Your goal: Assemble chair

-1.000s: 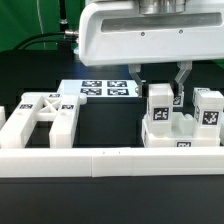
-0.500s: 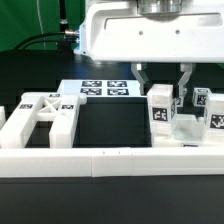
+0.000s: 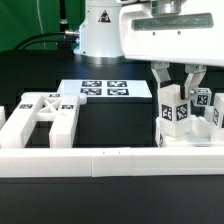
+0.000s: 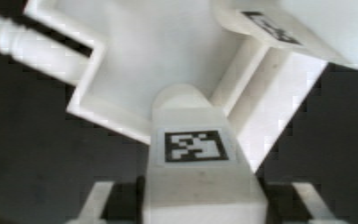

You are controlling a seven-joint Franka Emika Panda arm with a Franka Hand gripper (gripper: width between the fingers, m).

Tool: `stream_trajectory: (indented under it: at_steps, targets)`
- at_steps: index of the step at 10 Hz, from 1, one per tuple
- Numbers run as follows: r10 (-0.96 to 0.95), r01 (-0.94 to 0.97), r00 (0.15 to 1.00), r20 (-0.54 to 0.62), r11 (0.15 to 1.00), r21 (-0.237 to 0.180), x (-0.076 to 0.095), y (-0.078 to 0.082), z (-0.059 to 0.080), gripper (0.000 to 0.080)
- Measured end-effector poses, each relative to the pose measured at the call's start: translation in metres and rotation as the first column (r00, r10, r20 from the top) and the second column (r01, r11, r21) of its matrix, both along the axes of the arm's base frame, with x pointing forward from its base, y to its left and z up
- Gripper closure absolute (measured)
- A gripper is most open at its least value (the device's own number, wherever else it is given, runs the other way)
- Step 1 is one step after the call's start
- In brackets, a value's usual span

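At the exterior view's left, the cross-braced frame [image 3: 40, 118] lies on the dark worktop [image 3: 110, 128] where it lay a second ago, behind the long low rail [image 3: 110, 163]. The marker board [image 3: 105, 90], farther back and near the middle, has not moved either.

What has changed is to the exterior view's right. The arm has slid that way, so the robot's base behind it is now uncovered, and the gripper [image 3: 177, 88] has carried a small square leg [image 3: 172, 112] along with it. The jaws stand partly closed, clamped on the leg's upper end, with one finger on each side. The leg now stands upright on the white panel there, turned about its length. In the wrist view the same leg [image 4: 197, 150] runs out from between the fingers [image 4: 114, 202], tag face up. A flat panel [image 4: 131, 75] lies beneath it. The leg's far end sits in that panel.

I judge that the leg is firmly held and is being turned to screw it into the panel. The screwing step is not yet done.

At the far right a second leg [image 3: 205, 102] stands among the waiting parts. No container shows in either view. The rail only fences the parts in front and holds nothing.
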State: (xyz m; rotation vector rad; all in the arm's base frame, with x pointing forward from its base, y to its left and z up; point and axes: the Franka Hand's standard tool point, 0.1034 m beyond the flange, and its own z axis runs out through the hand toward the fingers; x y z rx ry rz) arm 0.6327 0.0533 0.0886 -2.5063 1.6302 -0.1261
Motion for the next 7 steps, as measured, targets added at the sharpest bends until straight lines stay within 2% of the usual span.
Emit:
stream_trajectory:
  at_steps: [4,5,6,7]
  targets:
    - [-0.327,0.328,0.945,-0.034,0.941,0.083,0.0042,0.0033,-0.0001,0.0512]
    - [-0.323,0.325,0.946,-0.034,0.942,0.083,0.0041,0.0036,-0.0004,0.0512]
    - [-0.299,0.301,0.954,-0.031,0.95,0.081,0.0039,0.0037,-0.0006,0.0428]
    - [-0.299,0.301,0.954,-0.032,0.95,0.081,0.0038,0.0038,-0.0007,0.0246]
